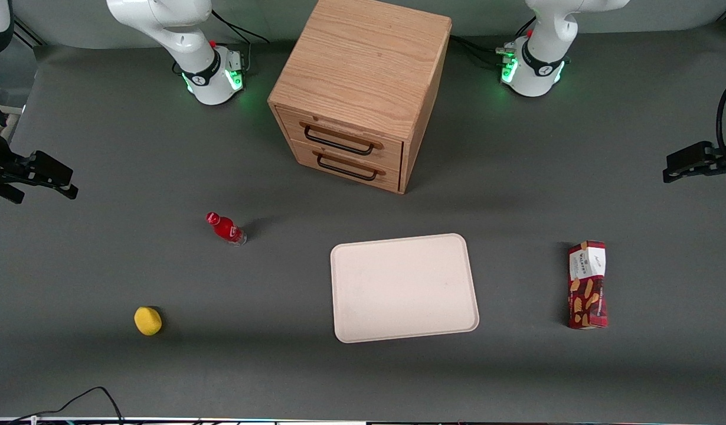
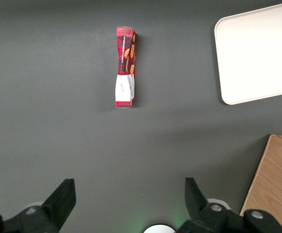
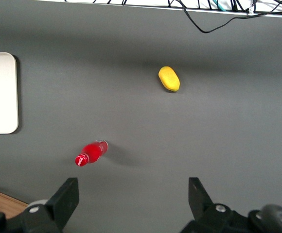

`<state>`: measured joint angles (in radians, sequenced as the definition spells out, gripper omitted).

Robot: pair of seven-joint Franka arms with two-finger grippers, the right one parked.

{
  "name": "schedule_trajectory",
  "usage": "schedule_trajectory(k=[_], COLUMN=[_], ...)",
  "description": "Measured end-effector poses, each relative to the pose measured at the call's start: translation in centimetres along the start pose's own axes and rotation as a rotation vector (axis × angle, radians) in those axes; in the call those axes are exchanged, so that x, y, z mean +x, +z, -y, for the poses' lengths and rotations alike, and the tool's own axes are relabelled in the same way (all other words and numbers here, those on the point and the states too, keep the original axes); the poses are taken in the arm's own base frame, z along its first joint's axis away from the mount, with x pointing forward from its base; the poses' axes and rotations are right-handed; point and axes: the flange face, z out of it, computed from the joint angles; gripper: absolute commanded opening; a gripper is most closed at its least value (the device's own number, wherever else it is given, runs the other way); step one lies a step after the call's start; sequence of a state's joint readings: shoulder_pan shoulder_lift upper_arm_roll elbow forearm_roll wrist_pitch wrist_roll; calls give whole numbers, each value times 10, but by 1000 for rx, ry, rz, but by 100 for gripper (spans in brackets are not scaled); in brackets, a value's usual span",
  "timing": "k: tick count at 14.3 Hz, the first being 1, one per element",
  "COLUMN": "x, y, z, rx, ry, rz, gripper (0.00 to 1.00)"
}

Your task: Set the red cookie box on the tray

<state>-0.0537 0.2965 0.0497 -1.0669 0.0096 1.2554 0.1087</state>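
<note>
The red cookie box (image 1: 587, 284) lies flat on the grey table toward the working arm's end, its white label end pointing away from the front camera. The cream tray (image 1: 404, 287) lies beside it, a box-length apart, with nothing on it. In the left wrist view the red cookie box (image 2: 125, 68) and a corner of the tray (image 2: 257, 53) both show far below. My gripper (image 2: 130, 187) hangs high over bare table, between the working arm's base and the box. It is open, its fingers wide apart with nothing between them.
A wooden two-drawer cabinet (image 1: 363, 88) stands farther from the front camera than the tray. A small red bottle (image 1: 225, 228) and a yellow rounded object (image 1: 147, 320) lie toward the parked arm's end. A cable (image 1: 85, 398) loops at the table's near edge.
</note>
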Motion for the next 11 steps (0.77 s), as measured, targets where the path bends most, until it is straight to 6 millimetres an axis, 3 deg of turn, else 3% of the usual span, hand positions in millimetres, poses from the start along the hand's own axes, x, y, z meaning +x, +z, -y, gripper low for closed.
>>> schedule_trajectory(k=[8, 11], x=[0, 19], y=[-2, 18], z=[11, 16], rx=[-11, -12], ry=[-2, -7], rz=[-19, -52], gripper=[100, 100])
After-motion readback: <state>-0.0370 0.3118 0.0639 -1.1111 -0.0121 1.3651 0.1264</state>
